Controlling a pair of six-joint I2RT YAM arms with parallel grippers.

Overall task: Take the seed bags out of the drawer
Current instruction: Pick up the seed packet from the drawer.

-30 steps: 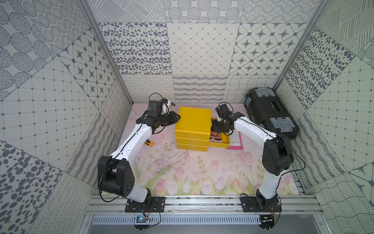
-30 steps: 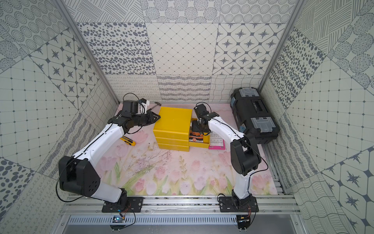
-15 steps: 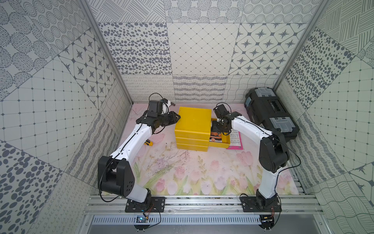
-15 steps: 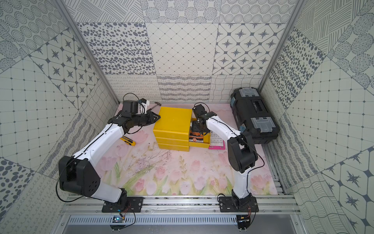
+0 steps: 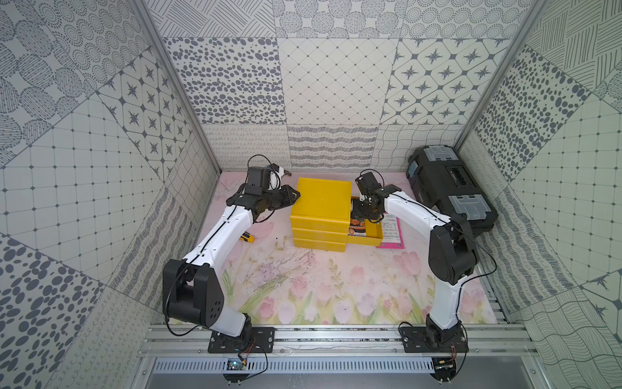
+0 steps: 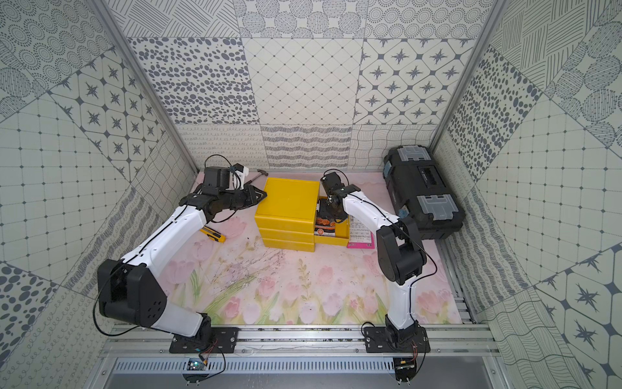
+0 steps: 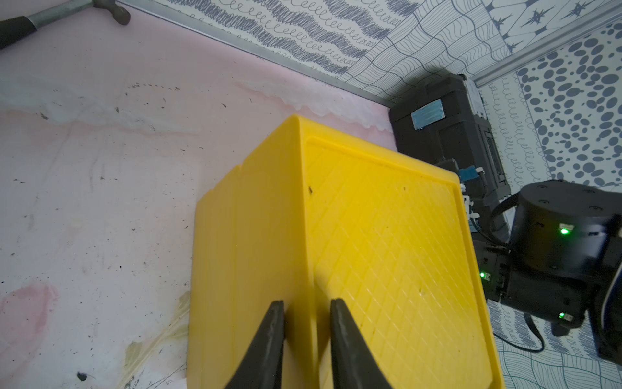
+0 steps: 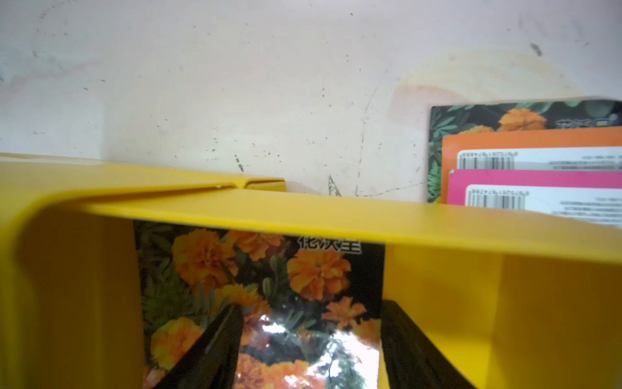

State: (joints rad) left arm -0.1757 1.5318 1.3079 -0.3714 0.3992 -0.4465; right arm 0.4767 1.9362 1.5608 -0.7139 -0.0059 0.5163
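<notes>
One seed bag with orange blooms lies flat in the open drawer, hemmed by its yellow walls, the right arm's fingers apart above it; more seed bags lie on the surface just beside the drawer, a black toolbox beyond them. The left arm's fingers are clamped on the top edge of the drawer unit, a hammer behind and a yellow knife beside that arm. Since a second ago the right arm has edged toward the unit.
</notes>
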